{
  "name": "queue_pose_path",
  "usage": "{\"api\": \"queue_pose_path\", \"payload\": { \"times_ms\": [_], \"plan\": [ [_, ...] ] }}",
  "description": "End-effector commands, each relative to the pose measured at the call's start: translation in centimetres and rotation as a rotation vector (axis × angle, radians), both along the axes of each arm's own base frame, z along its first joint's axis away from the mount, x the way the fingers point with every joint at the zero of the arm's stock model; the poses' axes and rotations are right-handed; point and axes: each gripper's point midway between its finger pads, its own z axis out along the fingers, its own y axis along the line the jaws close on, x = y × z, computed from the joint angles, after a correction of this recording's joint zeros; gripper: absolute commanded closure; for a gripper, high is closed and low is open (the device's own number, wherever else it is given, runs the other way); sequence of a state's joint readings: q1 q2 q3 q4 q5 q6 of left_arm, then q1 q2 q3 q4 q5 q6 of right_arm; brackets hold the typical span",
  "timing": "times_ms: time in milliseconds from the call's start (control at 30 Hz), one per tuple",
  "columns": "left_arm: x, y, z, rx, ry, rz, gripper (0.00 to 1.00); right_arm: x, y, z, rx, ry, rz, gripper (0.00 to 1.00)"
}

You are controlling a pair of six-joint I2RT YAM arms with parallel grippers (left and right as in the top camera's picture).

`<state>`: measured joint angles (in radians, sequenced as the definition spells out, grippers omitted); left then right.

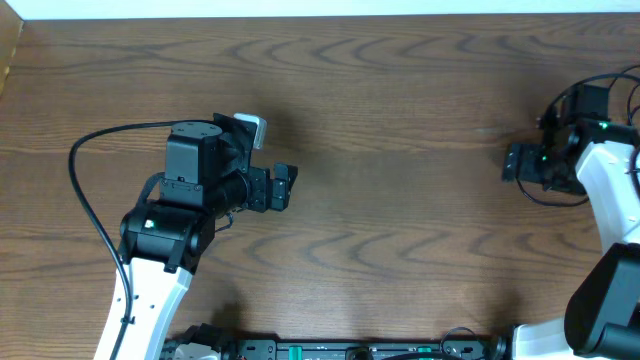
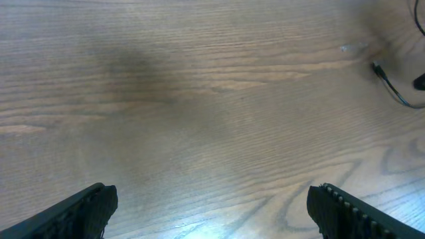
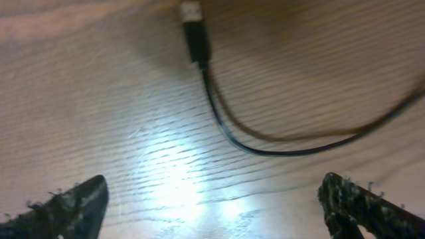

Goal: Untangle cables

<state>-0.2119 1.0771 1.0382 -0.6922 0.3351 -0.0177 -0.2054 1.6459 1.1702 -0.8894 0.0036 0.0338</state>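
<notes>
A thin black cable (image 3: 265, 150) lies loose on the wooden table, and its small plug end (image 3: 192, 30) points away from me in the right wrist view. My right gripper (image 3: 216, 199) hovers open just short of it, with nothing between the fingers. From overhead, that gripper (image 1: 512, 163) is at the far right with the cable (image 1: 550, 200) curving beside it. My left gripper (image 1: 288, 187) is left of centre, open and empty. In the left wrist view it (image 2: 212, 202) faces bare wood, and the black cable's end (image 2: 388, 83) shows far off at the upper right.
The table top (image 1: 400, 220) is brown wood grain. Thicker black arm cables (image 1: 85, 190) run by the left arm and behind the right arm (image 1: 600, 85). The table's far edge (image 1: 320, 18) meets a white strip.
</notes>
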Motion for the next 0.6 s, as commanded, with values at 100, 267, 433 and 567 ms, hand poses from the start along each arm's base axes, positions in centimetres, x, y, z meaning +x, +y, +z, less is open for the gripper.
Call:
{"api": "queue_pose_path", "payload": {
  "times_ms": [100, 267, 433, 567],
  "plan": [
    [-0.2, -0.2, 0.1, -0.006, -0.009, -0.024, 0.04, -0.4, 0.9, -1.5, 0.046, 0.045, 0.047, 0.01],
    [-0.2, -0.2, 0.0, -0.005, -0.009, -0.024, 0.03, -0.4, 0.5, -3.0, 0.037, 0.081, 0.053, 0.03],
    [-0.2, -0.2, 0.1, -0.003, -0.010, -0.026, 0.03, 0.5, -0.1, -4.6, 0.022, 0.083, 0.045, 0.13],
    [-0.2, -0.2, 0.1, 0.000, -0.012, -0.029, 0.04, 0.9, -0.9, -5.5, 0.003, 0.084, 0.030, 0.19]
  ]
}}
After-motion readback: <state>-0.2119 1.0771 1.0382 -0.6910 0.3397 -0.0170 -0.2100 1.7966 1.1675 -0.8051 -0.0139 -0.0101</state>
